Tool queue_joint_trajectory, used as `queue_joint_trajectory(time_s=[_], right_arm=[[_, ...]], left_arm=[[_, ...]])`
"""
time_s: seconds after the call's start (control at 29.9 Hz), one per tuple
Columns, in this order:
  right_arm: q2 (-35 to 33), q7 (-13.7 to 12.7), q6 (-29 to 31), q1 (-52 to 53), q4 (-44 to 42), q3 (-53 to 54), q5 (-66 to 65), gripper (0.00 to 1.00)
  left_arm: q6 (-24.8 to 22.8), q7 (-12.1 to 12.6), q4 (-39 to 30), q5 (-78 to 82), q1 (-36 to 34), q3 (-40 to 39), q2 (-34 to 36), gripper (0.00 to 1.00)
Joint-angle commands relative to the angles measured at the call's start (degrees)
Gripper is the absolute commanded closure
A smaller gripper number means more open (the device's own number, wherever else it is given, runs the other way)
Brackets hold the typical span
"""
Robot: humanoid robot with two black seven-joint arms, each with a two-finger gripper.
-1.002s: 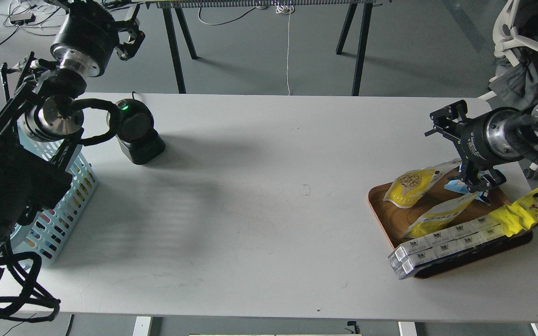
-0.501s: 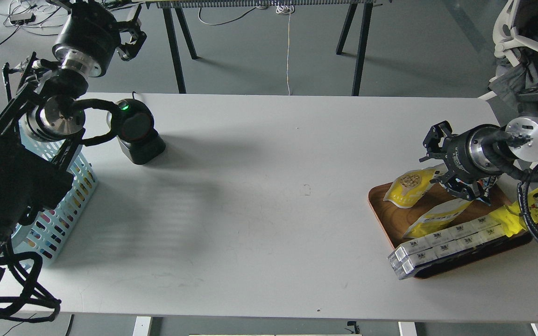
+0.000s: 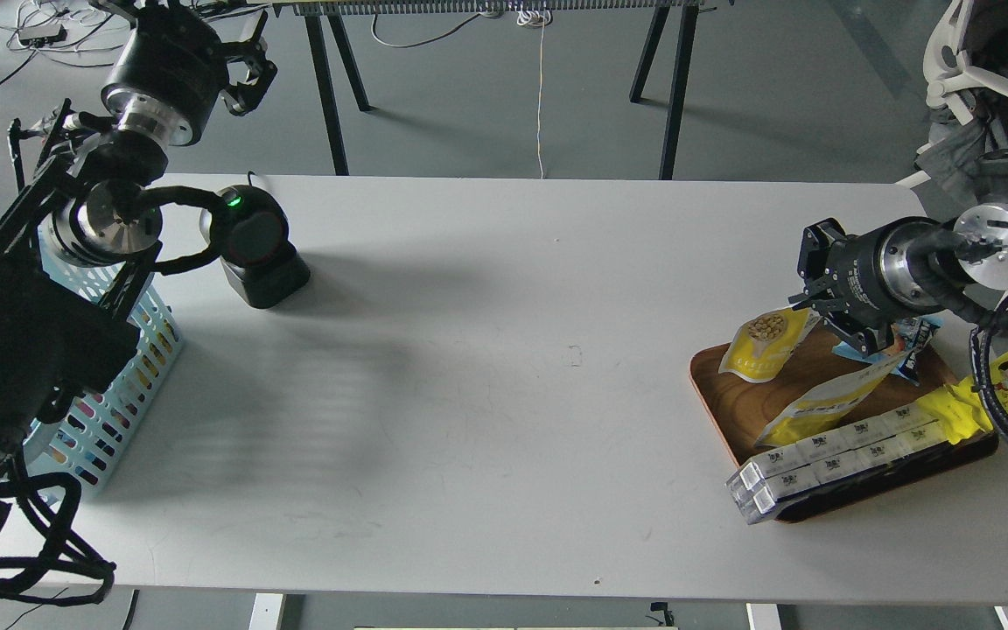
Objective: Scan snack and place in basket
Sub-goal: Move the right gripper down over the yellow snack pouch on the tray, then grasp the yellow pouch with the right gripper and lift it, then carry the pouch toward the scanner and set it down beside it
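Here the snack (image 3: 766,341) is propped at the far left corner of the tray (image 3: 714,385), lifted at its right edge, evidently because the right end effector (image 3: 828,302) is grasping that edge. The pouch thus lies just left of and below the fingers, touching them. The scanner (image 3: 255,245) and basket (image 3: 132,367) are close together at the left of the worktop (image 3: 504,394). The left end effector (image 3: 246,66) is released.
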Motion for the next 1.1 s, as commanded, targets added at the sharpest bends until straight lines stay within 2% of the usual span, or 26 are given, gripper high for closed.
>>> queue_joint_trajectory(time_s=[0.0,0.17,0.27,0.37,0.43,0.57,0.67,0.8,1.07], right_arm=[[-1.29,-0.06,0.04,4.83,0.23,0.26,0.3,0.99],[-3.4,0.03,-0.23,12.31,0.32,3.23,2.05,0.99],[-3.49,0.29,-1.45,13.11,0.06,7.8,6.53,0.99],[-2.61,1.6,-4.09,12.15,0.06,14.65,9.17,0.99],[-1.56,3.71,-4.79,11.71,-0.03,16.95,11.01,0.99],[5.46,7.23,-6.73,8.46,-1.52,20.28,12.43,1.0],[10.29,8.46,-9.97,1.54,-3.45,28.17,12.34,0.99],[18.99,9.25,-12.88,-6.82,-7.84,35.23,11.73,0.99],[29.11,10.13,-16.1,-16.24,-11.63,39.45,7.6,0.99]], left_arm=[[0.07,0.0,0.0,0.0,0.05,0.0,0.08,0.0],[0.16,0.0,0.0,0.0,0.05,0.0,0.25,0.0],[0.16,0.0,0.0,0.0,0.05,0.0,0.16,0.0],[0.16,0.0,0.0,0.0,0.05,0.0,0.16,0.0],[0.16,0.0,0.0,0.0,0.05,0.0,0.08,0.0],[0.24,0.09,0.0,0.0,-0.04,0.0,0.16,0.0],[0.24,0.09,0.0,0.0,-0.04,0.0,0.34,0.0],[0.16,0.0,0.0,0.0,0.05,-0.09,0.95,0.0],[0.24,0.0,-0.09,0.0,0.05,0.0,1.22,0.0]])
